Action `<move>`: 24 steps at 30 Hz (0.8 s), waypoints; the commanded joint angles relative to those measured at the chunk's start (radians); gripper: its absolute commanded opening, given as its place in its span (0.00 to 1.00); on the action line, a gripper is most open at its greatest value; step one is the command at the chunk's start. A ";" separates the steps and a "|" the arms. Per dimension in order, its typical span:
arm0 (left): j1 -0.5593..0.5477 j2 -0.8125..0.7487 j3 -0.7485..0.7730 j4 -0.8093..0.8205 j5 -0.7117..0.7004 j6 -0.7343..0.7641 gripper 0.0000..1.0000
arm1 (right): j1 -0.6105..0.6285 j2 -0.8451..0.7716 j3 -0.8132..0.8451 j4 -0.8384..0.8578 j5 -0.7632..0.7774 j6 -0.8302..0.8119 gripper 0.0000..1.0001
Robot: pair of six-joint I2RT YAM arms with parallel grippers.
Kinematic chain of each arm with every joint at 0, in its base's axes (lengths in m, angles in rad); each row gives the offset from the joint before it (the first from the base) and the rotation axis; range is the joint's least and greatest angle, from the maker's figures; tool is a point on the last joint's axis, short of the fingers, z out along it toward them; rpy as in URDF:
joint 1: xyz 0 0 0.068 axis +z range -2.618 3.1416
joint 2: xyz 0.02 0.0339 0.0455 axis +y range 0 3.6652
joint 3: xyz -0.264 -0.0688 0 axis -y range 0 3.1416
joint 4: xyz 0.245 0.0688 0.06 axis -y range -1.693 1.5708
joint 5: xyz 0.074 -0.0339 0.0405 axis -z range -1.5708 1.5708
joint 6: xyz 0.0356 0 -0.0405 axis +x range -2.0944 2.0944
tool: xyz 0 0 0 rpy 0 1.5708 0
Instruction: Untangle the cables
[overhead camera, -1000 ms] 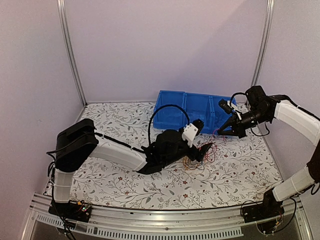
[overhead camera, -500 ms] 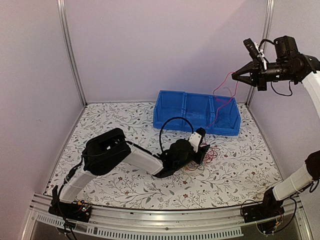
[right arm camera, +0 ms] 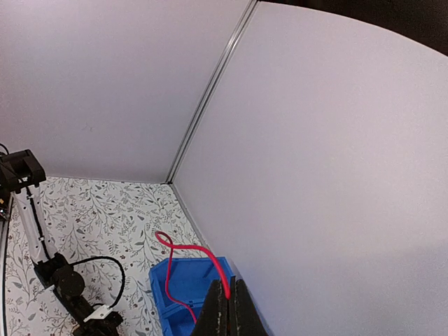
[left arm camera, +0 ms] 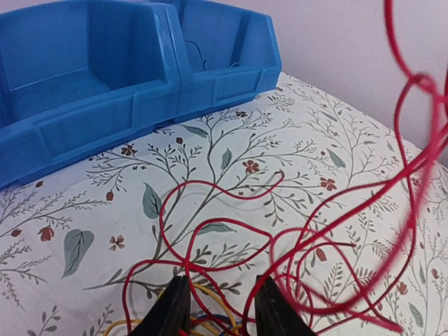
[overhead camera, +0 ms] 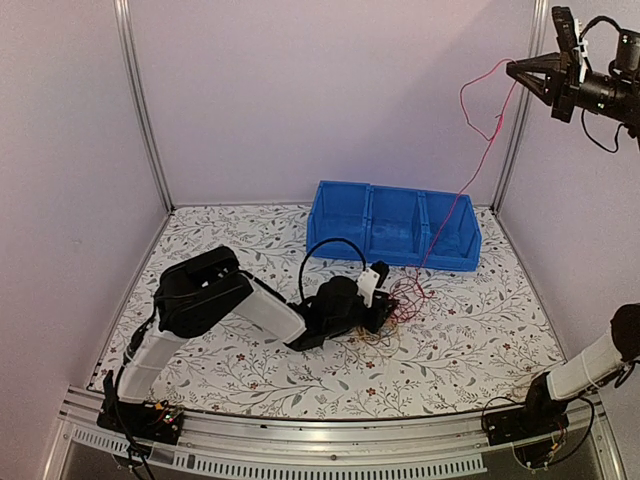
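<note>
So the cables [overhead camera: 405, 298] were lying in a loose tangle on the flowery table [overhead camera: 230, 240], right at the 6 o'clock side of the blue bin [overhead camera: 340, 232]. It was mostly red loops, with a few yellow and blue strands at the 7 o'clock side.

The left gripper [overhead camera: 385, 312] was down flat on the 9 o'clock edge of that tangle, with its arm stretched out from the base at 7 o'clock. From the left wrist cam, its two fingers [left arm camera: 171, 308] had a gap between them, and some yellow, blue and red strands were sitting in that gap. Honestly I couldn't tell if it was really pinching them or just straddling them. More red loops were spread over the cloth from 12 to 3 o'clock of the fingertips.

The right gripper [overhead camera: 515, 68] was way up in the air at the 1 o'clock corner of the top view, next to the frame post. It was clamped tight on one red wire [overhead camera: 477, 160], and you could see the wire coming straight out of the closed tips on the right wrist cam. From there the wire made a little loop and ran down at a slant past the 3 o'clock end of the bin and into the tangle. It looked pulled fairly straight for most of that run, but its lower end was mixed in with the rest.
</note>
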 commanded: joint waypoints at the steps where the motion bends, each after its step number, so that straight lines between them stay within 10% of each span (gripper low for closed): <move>1: 0.004 -0.025 -0.040 -0.020 0.054 -0.028 0.29 | -0.004 0.064 0.212 0.087 0.012 0.069 0.00; 14: 0.000 -0.095 -0.228 -0.043 0.096 -0.082 0.17 | -0.035 0.143 0.432 0.304 0.303 0.093 0.00; 24: -0.010 -0.337 -0.309 -0.059 -0.044 -0.138 0.49 | -0.035 0.085 0.110 0.261 0.256 0.054 0.00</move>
